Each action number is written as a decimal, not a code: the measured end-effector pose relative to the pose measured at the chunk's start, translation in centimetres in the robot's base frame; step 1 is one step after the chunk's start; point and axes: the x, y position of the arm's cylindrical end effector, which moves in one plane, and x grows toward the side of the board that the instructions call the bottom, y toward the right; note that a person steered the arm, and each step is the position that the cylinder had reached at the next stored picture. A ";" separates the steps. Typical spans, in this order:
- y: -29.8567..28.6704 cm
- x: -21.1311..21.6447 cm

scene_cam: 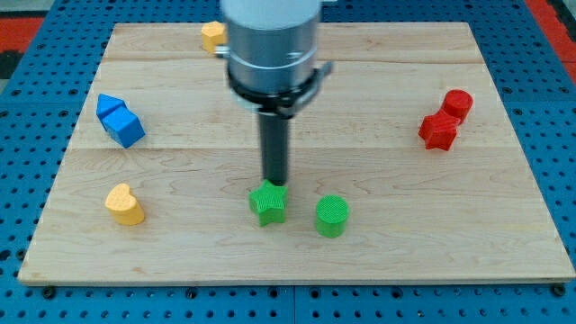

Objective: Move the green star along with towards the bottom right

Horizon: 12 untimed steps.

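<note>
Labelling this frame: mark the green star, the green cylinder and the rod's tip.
green star (268, 203), camera view, top face.
green cylinder (331, 216), camera view, upper side, to the star's right.
my tip (274, 183), camera view, rod's lower end at the star's upper edge.

The arm is seen entering from the view's top, its grey cylindrical body held upright. The dark rod is pointed straight down, and my tip (274, 181) appears lowered to the board.
</note>
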 end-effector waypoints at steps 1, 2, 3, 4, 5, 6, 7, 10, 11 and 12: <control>-3.9 0.0; -3.0 2.3; 1.0 3.1; 2.2 4.0; 0.4 5.1; 1.1 6.0; 6.0 5.0; 14.1 4.5; 16.5 4.0; 18.1 2.3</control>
